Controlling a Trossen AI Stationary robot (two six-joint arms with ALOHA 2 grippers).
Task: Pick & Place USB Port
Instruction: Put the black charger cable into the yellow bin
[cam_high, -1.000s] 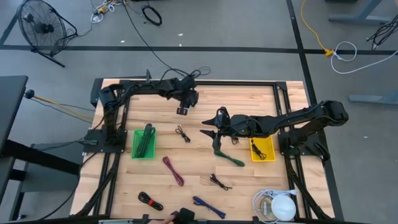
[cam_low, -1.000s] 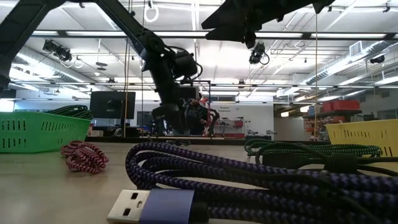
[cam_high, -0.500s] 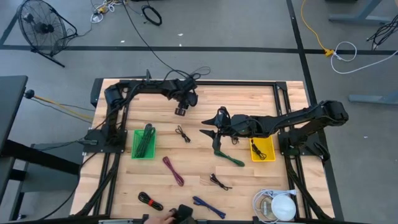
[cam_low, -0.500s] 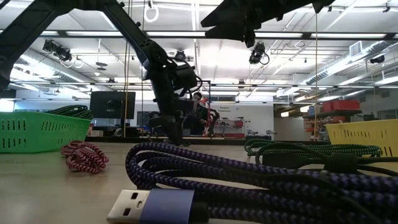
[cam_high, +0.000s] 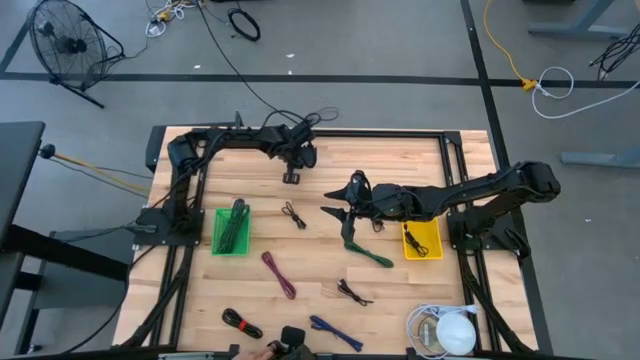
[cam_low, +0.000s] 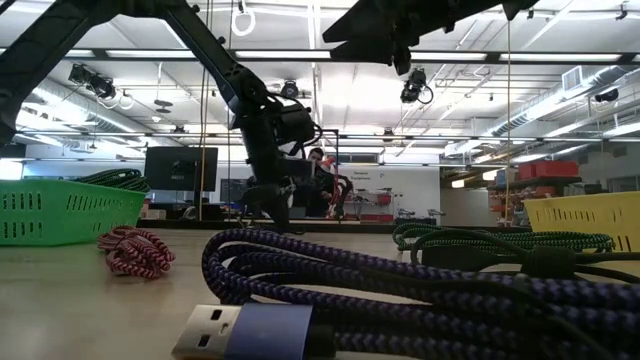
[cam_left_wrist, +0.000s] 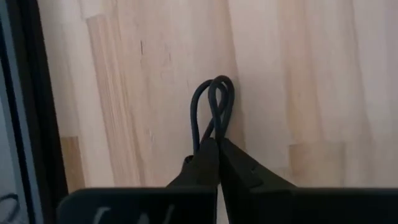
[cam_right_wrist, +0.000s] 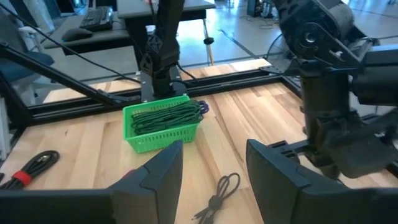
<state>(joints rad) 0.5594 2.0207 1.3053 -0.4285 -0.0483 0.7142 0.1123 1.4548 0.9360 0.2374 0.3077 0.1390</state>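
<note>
My left gripper (cam_high: 291, 177) is over the far middle of the table, shut on a thin dark cable whose loops (cam_left_wrist: 214, 102) stick out past the fingertips. It also shows in the low view (cam_low: 270, 215), low over the table. My right gripper (cam_high: 335, 212) hovers open and empty over the table's middle (cam_right_wrist: 214, 180). A small black cable (cam_high: 293, 214) lies on the wood ahead of it (cam_right_wrist: 217, 196). A green basket (cam_high: 232, 228) holding green cables stands at the left, and a yellow basket (cam_high: 421, 240) at the right. My left gripper pinches the dark cable between its two shut fingers (cam_left_wrist: 208, 163), just behind its looped end (cam_left_wrist: 211, 134). Two loops stand out beyond the fingertips over the wood. The fingers point down at the table. Whether the loops touch the table, I cannot tell.
Loose cables lie on the near half: green (cam_high: 368, 252), maroon (cam_high: 279, 273), black (cam_high: 352, 292), black with red (cam_high: 241, 323) and blue braided (cam_high: 335, 332). A white object (cam_high: 455, 330) sits at the near right corner. A person's hand (cam_high: 288, 343) is at the near edge.
My left gripper has shifted a little toward the table's far edge and turned slightly, closing on the dark cable. The person's hand at the near edge has moved about.
</note>
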